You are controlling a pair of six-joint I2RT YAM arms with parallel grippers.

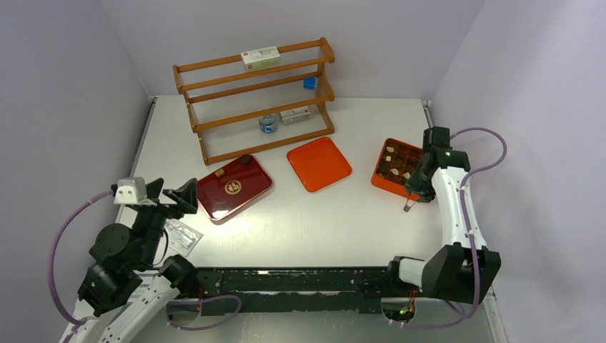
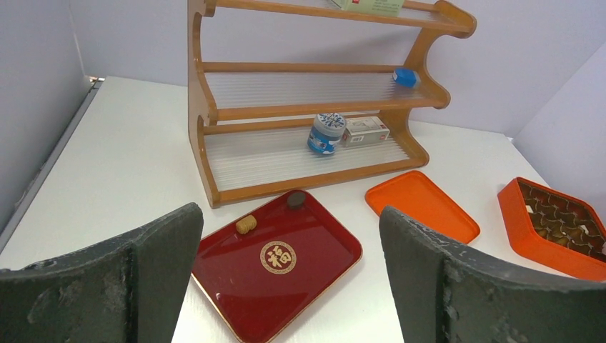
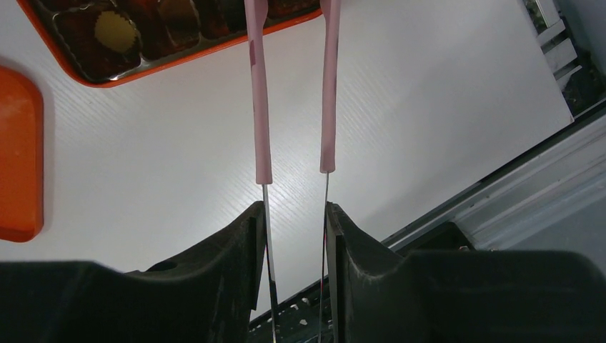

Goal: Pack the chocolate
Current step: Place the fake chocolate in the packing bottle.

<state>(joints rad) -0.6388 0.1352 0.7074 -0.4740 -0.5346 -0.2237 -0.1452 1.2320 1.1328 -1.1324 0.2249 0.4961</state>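
Observation:
Two chocolate pieces lie on the dark red tray (image 1: 234,187): a lighter brown one (image 2: 246,224) and a dark one (image 2: 295,199) at its far edge. More chocolate sits in the cells of the orange box (image 1: 395,166), which also shows in the right wrist view (image 3: 179,53). My right gripper (image 3: 294,214) is shut on the pink tongs (image 3: 258,107) and hangs just off the box's near edge (image 1: 418,187). The tongs' arms stand apart with nothing between them where they show. My left gripper (image 2: 289,236) is open and empty, just near and left of the red tray (image 1: 171,194).
The orange lid (image 1: 319,163) lies between the tray and the box. A wooden shelf rack (image 1: 254,96) with a blue jar and small boxes stands at the back. A clear plastic wrapper (image 1: 180,236) lies by the left arm. Walls close in on both sides.

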